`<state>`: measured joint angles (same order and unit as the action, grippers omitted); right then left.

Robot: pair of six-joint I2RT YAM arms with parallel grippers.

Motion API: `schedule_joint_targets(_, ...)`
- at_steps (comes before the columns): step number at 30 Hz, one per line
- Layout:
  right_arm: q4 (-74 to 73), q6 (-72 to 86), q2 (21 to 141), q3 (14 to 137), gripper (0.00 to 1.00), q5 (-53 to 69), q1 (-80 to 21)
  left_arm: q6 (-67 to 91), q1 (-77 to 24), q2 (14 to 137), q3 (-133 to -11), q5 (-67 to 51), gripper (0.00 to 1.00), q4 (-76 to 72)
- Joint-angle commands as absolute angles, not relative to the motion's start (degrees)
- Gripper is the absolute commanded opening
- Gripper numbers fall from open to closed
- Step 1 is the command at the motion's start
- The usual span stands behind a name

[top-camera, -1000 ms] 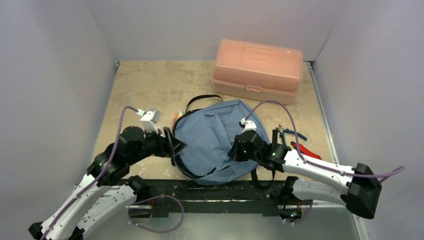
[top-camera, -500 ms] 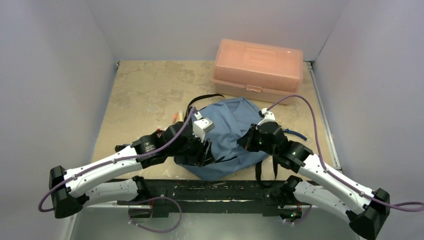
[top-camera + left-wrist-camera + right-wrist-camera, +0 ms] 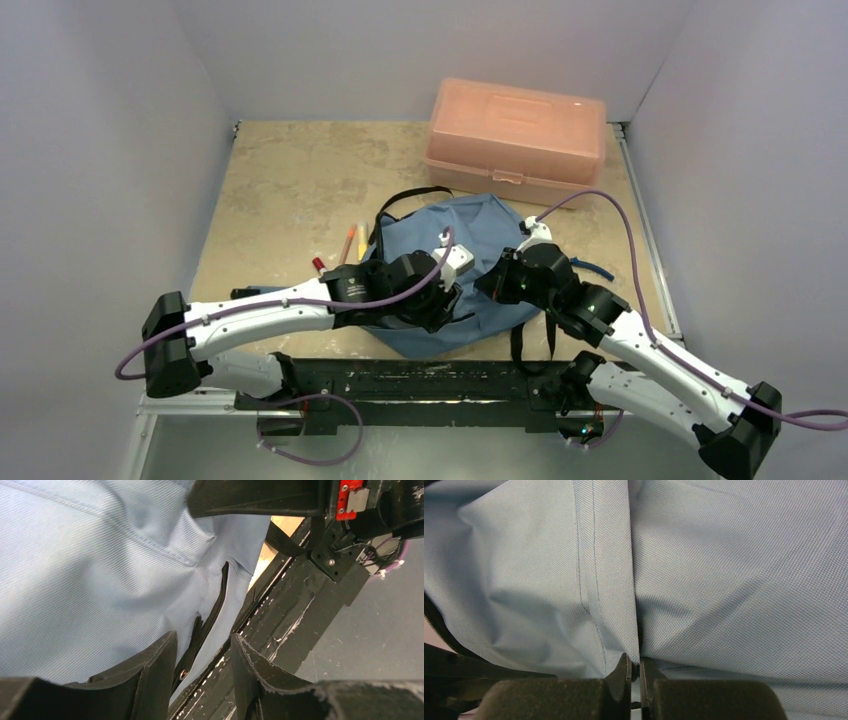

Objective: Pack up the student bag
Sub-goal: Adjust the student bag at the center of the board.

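Observation:
The student bag [image 3: 462, 232], soft blue-grey fabric with a black strap loop at its back, lies bunched in the middle of the table. My left gripper [image 3: 432, 308] reaches across its near edge. In the left wrist view its fingers [image 3: 155, 672] stand apart around the gripper's middle [image 3: 202, 655], open, with the bag's dark zipper [image 3: 216, 607] and its pull in the gap. My right gripper [image 3: 497, 283] sits at the bag's right side. In the right wrist view that gripper [image 3: 635, 664] is shut on a fold of the bag's fabric [image 3: 724, 580].
A salmon-pink plastic box [image 3: 515, 130] stands closed at the back right. Pencils [image 3: 350, 240] and a red-tipped pen [image 3: 318, 263] lie left of the bag. A blue-handled tool [image 3: 597, 269] shows behind the right arm. A black bar [image 3: 420, 380] runs along the near edge.
My left arm has swung right, from the bag's left side across its near edge, and its jaws have narrowed. The right gripper pulled the fabric back and right, then held still.

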<state>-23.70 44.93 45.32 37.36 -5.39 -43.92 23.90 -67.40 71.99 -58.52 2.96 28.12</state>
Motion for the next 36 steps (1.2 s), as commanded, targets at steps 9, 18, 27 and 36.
schedule_joint_targets(9,-20.9,45.0,42.7,39.9,0.0,-6.0,-43.6,20.3,-72.9,81.8,-66.6,13.7,0.44,31.2)
schedule_joint_targets(18,-20.7,45.1,42.4,39.5,0.0,-5.6,-43.5,21.1,-73.6,83.5,-64.9,15.3,0.34,31.4)
schedule_joint_targets(27,-24.1,45.0,42.1,39.9,0.0,-10.2,-43.4,23.2,-73.6,77.6,-60.9,18.5,0.0,33.2)
schedule_joint_targets(36,-35.3,39.5,45.9,45.8,0.0,-22.9,-39.3,32.9,-73.5,57.0,-51.1,21.1,0.0,23.6)
